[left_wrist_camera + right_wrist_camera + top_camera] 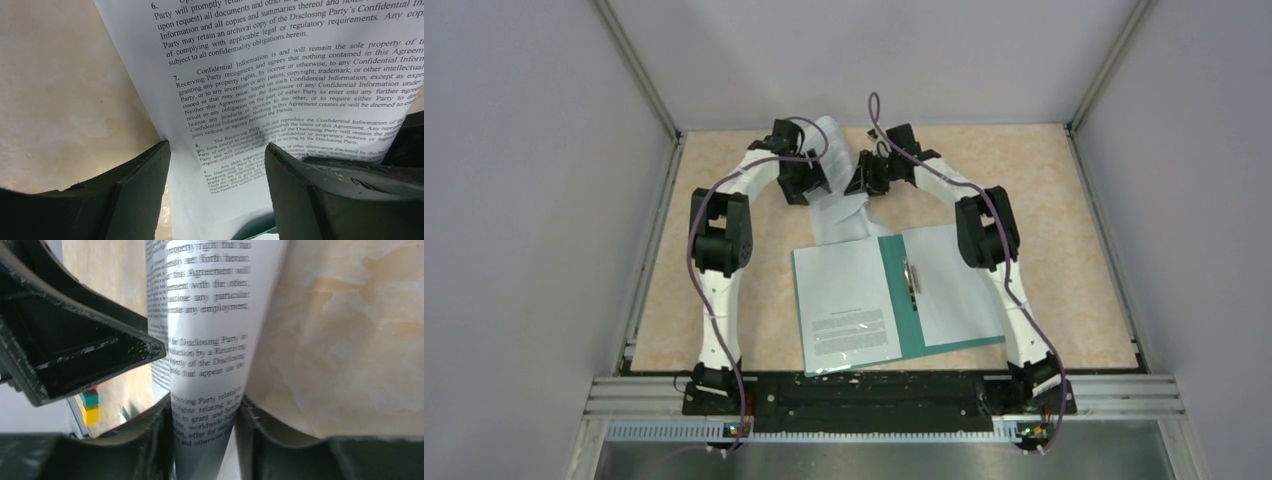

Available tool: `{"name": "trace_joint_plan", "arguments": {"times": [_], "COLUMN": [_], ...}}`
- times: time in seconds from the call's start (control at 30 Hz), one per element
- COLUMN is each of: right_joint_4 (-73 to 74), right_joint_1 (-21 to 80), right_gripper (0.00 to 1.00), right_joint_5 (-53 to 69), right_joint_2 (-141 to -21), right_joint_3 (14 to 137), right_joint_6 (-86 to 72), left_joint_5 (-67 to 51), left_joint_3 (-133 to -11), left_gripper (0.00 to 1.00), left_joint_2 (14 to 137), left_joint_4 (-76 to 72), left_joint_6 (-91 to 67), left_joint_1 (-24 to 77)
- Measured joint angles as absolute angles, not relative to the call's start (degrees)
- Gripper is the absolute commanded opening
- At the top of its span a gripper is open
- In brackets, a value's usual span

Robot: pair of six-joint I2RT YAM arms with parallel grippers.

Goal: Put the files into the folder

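Soft, even light from above fills the top view; shadows on the tabletop (1064,200) are faint. In the right wrist view, print on the sheet (210,340) blurs, and the dark left end effector (217,145) sits in focus

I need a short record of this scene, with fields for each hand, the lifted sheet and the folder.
left hand: open, fingers either side of the lifted sheet
right hand: closed on the lifted sheet, which curls between its fingers
lifted sheet: printed legal text, beyond the folder's far edge
folder: teal, open flat on the table, metal fastener at the spine
in folder: printed sheet on the left, blank sheet on the right
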State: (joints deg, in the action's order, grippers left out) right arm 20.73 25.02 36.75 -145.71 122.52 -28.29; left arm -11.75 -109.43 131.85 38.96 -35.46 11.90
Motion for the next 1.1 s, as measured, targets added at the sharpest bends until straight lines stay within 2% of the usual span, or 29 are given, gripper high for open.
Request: {"name": "trace_joint_plan", "arguments": {"times": [0.13,0.23,0.53,0.73,1.1], "right_joint_4": [20.51,20.25,14.44,11.05,7.44], "right_joint_1": [24.99,24.97,24.23,23.44,23.09], "right_gripper": [0.12,0.00,0.00,0.00,0.00], "right_joint_5": [36.67,36.71,37.21,39.22,46.11], "right_joint_2": [-146.78,-146.87,-146.85,-145.38,-132.79], "right_joint_3": [122.83,122.83,124.49,125.08,125.43], "right_joint_6": [-28.47,-28.58,-28.73,-29.41,-30.70], "left_joint_5": [-13.47,-14.79,-18.85,-23.81,-38.72], "left_joint_3": [-109.43,-109.43,-109.38,-105.54,-97.30], "left_gripper": [0.74,0.75,0.84,0.87,0.89], "left_joint_2": [131.96,131.96,130.74,123.46,109.45], "left_joint_4": [37.45,35.57,30.39,24.21,11.18], "left_joint_6": [-34.96,-34.54,-32.86,-31.75,-30.28], "left_joint_1": [11.38,10.83,6.48,1.45,0.23]}}
